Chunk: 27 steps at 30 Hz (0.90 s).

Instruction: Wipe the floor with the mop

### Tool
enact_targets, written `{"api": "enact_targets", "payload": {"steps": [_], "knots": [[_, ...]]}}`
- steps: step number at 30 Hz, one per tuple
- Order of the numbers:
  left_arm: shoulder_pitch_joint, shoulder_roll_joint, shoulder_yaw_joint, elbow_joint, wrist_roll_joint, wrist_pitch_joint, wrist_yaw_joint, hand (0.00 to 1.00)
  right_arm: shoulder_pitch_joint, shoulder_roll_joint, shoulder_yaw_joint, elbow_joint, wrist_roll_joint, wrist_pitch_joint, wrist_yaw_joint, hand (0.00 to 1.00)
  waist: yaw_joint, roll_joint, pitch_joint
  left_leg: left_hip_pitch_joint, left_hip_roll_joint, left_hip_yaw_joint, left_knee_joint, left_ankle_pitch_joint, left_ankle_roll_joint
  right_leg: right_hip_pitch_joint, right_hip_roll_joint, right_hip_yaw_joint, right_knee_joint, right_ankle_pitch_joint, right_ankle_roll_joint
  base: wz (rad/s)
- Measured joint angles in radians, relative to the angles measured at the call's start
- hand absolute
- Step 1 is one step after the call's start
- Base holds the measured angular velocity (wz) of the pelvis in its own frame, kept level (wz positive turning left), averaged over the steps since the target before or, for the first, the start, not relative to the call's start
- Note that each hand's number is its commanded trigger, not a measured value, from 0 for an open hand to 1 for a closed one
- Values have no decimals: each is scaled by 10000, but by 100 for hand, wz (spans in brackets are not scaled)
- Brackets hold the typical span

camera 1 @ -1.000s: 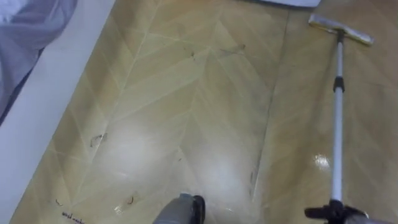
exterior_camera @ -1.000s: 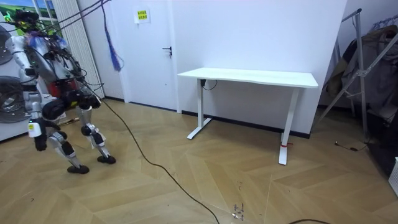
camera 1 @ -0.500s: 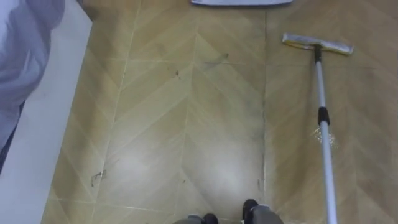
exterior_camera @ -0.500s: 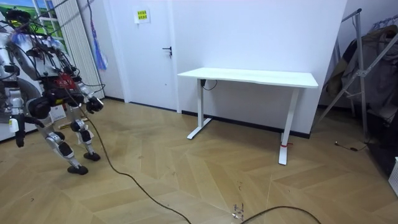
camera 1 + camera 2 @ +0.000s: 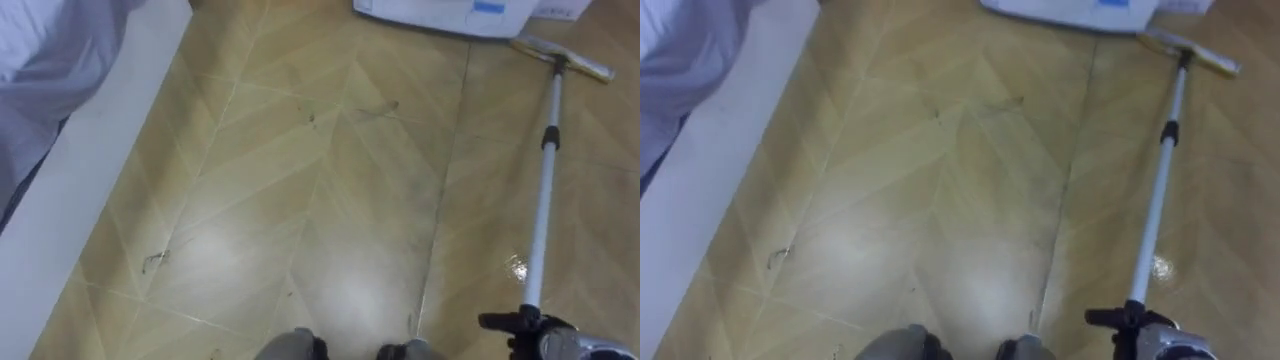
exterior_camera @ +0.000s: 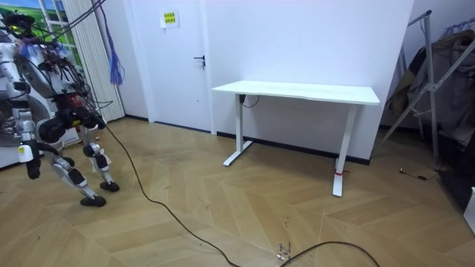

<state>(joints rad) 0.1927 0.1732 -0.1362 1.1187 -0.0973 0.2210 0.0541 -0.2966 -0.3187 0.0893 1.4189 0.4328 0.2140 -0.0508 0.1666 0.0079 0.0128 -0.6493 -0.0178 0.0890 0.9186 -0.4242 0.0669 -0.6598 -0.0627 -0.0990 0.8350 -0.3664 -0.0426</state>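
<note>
A mop with a silver pole [image 5: 540, 210] stretches across the wooden floor [image 5: 330, 200] on my right. Its flat head [image 5: 562, 58] lies at the upper right, just in front of a white appliance base [image 5: 450, 12]. My right hand [image 5: 540, 335] sits at the bottom right edge, dark fingers curled round the lower end of the pole [image 5: 1155, 215]. In the room view I stand bent forward at the room view's left, near a round-fronted machine. My left hand [image 6: 33, 169] hangs low beside my body.
A white ledge [image 5: 60, 210] with pale lilac cloth [image 5: 50, 50] on it runs along the left. A shiny wet spot [image 5: 517, 268] lies beside the pole. In the room view, a white desk [image 6: 297, 93] and a clothes rack [image 6: 438, 81] stand further right.
The eye view has swung, and the white appliance now shows more. My right hand is back in view on the pole. In the room view I have shuffled towards its left.
</note>
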Motion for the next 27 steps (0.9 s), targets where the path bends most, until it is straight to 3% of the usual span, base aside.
{"api": "enact_targets", "payload": {"steps": [1, 2, 3, 4, 9, 11, 12, 17, 22, 24, 27], "knots": [[-76, -2, 180, -16, 141, -26, -18, 0, 348, 13, 7, 0, 19, -108, -16, 100, -59, 113, -51, 158, -35, -30, -288, -187, 99, -36, 54, 67, 24, -24, 96, 28], [-118, -1, 234, -10, 150, -27, -9, 0, 506, 52, 26, 20, 45, -138, -15, 100, -72, 114, -44, 250, -36, -4, -410, -252, 215, -32, 90, 102, 7, -15, 138, 25], [-168, -9, 294, -5, 162, -18, 11, 0, 840, 181, 60, 56, 68, -177, -10, 100, -95, 70, -10, 465, 21, 214, -708, -357, 480, 62, 136, 176, -52, 17, 204, 12], [-165, -81, 346, 25, 148, -8, 20, 0, 1145, 307, 109, 169, 92, -197, -9, 100, -156, 68, 64, 779, 48, 325, -876, -354, 557, 356, 126, 162, -190, 43, 249, 6], [-209, -494, 488, 84, 350, 175, 280, 0, 2276, 628, 480, 337, -564, -159, -398, 100, -538, 189, 89, 1780, -2, 543, -1608, -315, 681, 1240, -35, 162, -475, 144, 340, -5], [-288, -500, 562, 113, 342, 167, 340, 0, 2526, 750, 468, 413, -1077, -139, -638, 100, -749, 224, 80, 2099, 13, 563, -1891, -240, 615, 1535, 27, 135, -934, 216, 331, -14], [-335, -489, 561, 120, 301, 169, 448, 0, 2628, 830, 468, 394, -1380, -94, -813, 100, -836, 331, 12, 2237, 46, 562, -2154, -96, 557, 1666, 121, 142, -1257, 382, 294, -15], [-490, -478, 855, 187, 260, 188, 738, 0, 2813, 889, 450, 365, -2120, 57, -814, 100, -1101, 246, 13, 3364, 48, 727, -3757, 573, 371, 2634, 265, 116, -2657, 947, 174, -14], [-324, -416, 979, 109, 741, 206, 738, 0, 3095, 885, 234, 94, -2879, 308, -549, 100, -1174, -100, 11, 4895, 64, 627, -5347, 1091, 100, 4088, 461, -31, -4025, 1204, 17, 3], [-178, -415, 1214, 84, 1223, 220, 728, 0, 3214, 890, 129, 4, -3182, 431, -475, 100, -1165, -215, -49, 5377, 85, 579, -5792, 1192, 13, 4544, 546, -58, -4414, 1250, -12, 4], [-17, -402, 1305, 53, 1698, 428, 716, 0, 3314, 896, 64, -38, -3500, 497, -385, 100, -1165, -308, -53, 6042, 133, 560, -6077, 1241, -56, 5181, 659, -74, -4841, 1246, -33, 1]]}}
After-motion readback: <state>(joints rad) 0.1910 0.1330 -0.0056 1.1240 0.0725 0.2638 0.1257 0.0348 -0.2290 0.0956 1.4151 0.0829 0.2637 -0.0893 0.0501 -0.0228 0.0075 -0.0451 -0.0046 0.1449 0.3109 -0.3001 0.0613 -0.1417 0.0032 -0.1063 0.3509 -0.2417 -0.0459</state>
